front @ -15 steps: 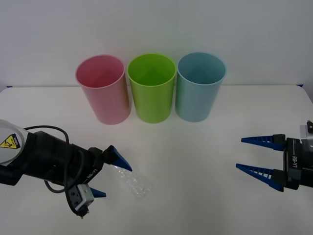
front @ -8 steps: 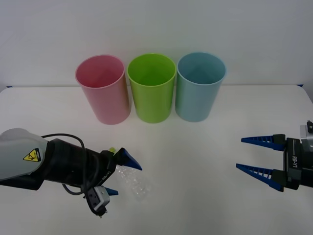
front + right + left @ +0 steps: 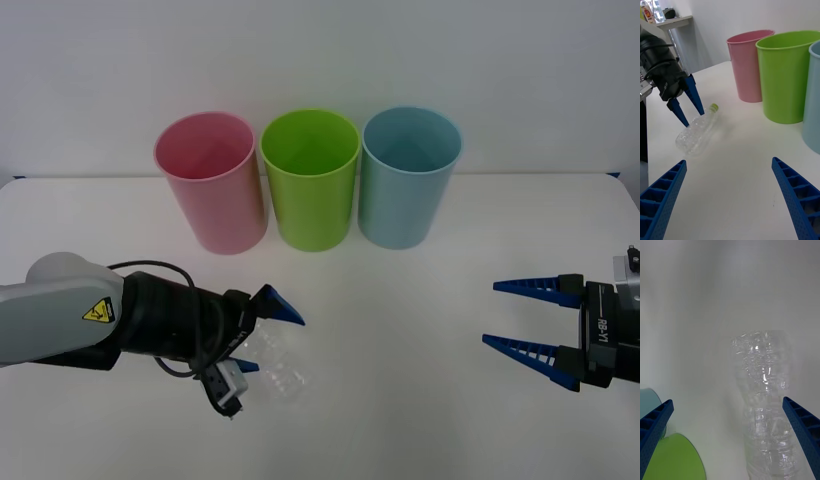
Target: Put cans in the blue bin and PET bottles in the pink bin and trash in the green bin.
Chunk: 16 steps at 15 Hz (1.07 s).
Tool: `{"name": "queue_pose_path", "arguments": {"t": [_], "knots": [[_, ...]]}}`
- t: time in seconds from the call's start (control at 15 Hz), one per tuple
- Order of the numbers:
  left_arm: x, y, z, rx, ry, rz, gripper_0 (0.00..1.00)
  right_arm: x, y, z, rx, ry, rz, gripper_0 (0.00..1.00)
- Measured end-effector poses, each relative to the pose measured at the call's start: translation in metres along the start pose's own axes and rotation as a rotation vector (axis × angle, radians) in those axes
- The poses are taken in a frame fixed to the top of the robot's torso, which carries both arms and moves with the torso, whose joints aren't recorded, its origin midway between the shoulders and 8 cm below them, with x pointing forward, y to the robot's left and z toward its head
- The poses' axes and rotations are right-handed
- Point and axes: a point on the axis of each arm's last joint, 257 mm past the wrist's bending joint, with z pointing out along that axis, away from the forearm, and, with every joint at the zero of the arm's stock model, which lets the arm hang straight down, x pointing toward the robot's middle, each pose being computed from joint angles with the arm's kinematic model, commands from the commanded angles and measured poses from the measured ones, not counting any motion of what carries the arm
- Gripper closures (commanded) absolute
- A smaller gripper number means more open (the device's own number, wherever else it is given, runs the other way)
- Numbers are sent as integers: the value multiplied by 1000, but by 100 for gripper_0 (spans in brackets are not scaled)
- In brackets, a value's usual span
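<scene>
The clear ribbed PET bottle (image 3: 278,368) lies on its side on the white table, its lime-green cap (image 3: 714,107) toward the bins. My left gripper (image 3: 265,337) is open and low over the bottle's cap end, one blue finger on each side. The bottle body (image 3: 763,390) lies ahead between those fingers (image 3: 655,423). The pink bin (image 3: 210,180), green bin (image 3: 310,178) and blue bin (image 3: 410,175) stand in a row at the back, left to right. My right gripper (image 3: 525,317) hovers open at the right edge, holding nothing. No cans or trash are in view.
The three bins stand close together with open mouths. The white table (image 3: 400,330) runs bare between the two grippers. A cable loops off the left wrist (image 3: 150,275). In the right wrist view a shelf with bottles (image 3: 655,11) stands in the room behind.
My left arm has slid to the right along the table, bringing its open fingers from beside the bottle's cap end to either side of the bottle. The right arm has not moved.
</scene>
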Motion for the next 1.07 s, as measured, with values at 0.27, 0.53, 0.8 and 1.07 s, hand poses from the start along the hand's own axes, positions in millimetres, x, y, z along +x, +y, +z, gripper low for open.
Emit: {"name": "queue_pose_path", "arguments": {"t": [0.27, 0.53, 0.8, 1.07], "knots": [[5, -4, -2, 7, 16, 10, 0, 0, 0, 0, 0, 0, 0, 22], [13, -12, -2, 27, 33, 21, 0, 0, 0, 0, 0, 0, 0, 22], [14, -24, 3, 58, 38, 35, 0, 0, 0, 0, 0, 0, 0, 22], [12, -29, 7, 66, 41, 41, 0, 0, 0, 0, 0, 0, 0, 22]]}}
